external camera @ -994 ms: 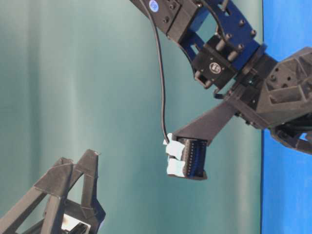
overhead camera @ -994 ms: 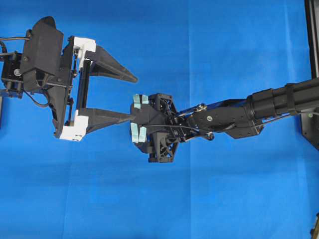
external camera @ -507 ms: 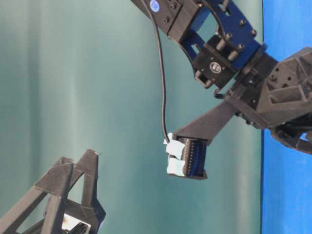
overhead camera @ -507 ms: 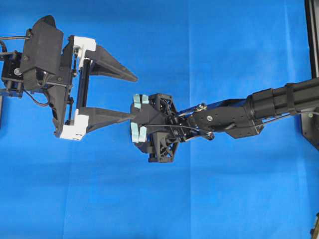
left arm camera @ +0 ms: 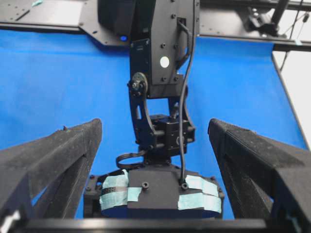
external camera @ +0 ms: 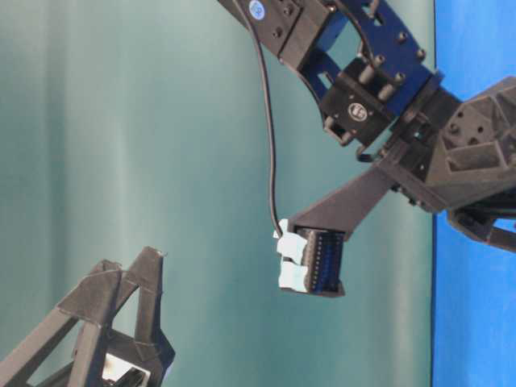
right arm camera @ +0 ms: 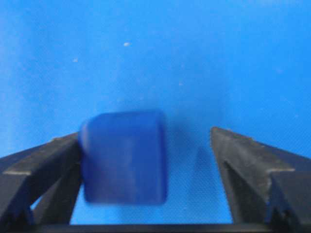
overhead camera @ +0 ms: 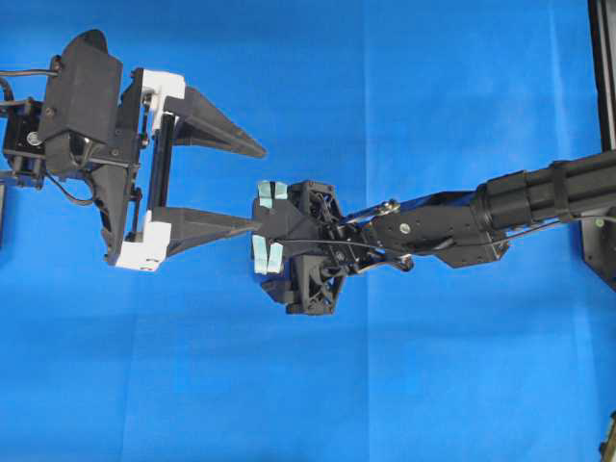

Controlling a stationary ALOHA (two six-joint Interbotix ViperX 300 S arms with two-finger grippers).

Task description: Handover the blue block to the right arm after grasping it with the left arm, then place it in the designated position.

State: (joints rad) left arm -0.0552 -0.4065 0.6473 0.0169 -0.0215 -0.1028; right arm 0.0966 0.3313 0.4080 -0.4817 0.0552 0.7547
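Between the right gripper's [right arm camera: 146, 194] parted fingers, the blue block [right arm camera: 124, 162] sits blurred against the nine-o'clock finger, a gap at three o'clock, seemingly being let go over the cloth [overhead camera: 404, 87]. The left gripper [overhead camera: 260, 188] stands wide open, empty.

R gripper [right arm camera: 146, 160] jaws opened, blue block [right arm camera: 124, 158] now loose

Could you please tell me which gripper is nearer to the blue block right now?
Right: the blue block sits between the right gripper's open fingers; the left gripper is high above the table.
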